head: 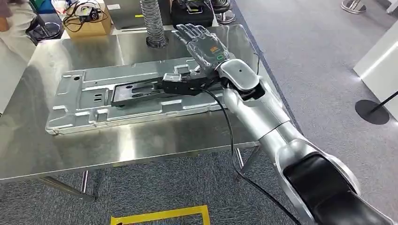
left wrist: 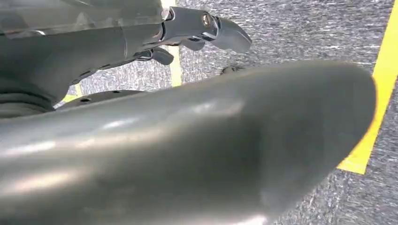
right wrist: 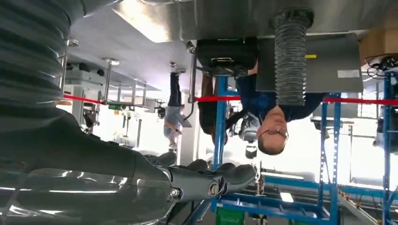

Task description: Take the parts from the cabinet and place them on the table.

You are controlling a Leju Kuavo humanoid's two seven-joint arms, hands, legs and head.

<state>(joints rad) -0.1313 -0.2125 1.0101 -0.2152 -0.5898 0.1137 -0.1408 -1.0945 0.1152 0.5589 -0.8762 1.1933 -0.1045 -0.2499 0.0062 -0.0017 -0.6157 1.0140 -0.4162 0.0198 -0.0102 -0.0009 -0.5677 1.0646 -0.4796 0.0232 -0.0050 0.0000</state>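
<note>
A large silver stamped metal panel [head: 94, 112] with a dark insert at its middle lies flat on the steel table [head: 117, 147]. My right arm reaches over the panel's right end. My right hand [head: 202, 43] is stretched out flat above the table just beyond the panel, fingers apart and holding nothing. The right wrist view shows the same right hand [right wrist: 206, 180] with its thumb and fingers extended and nothing in them. My left hand [left wrist: 197, 28] hangs above grey carpet with its fingers loosely apart and nothing in it.
At the table's far edge stand a cardboard box of cables [head: 87, 21], a grey ribbed hose [head: 152, 23] and a black case [head: 192, 14]. Someone's sleeve [head: 14, 18] shows at the far left. Yellow tape [head: 162, 215] marks the carpet in front. At least three people [right wrist: 270, 117] stand beyond the table.
</note>
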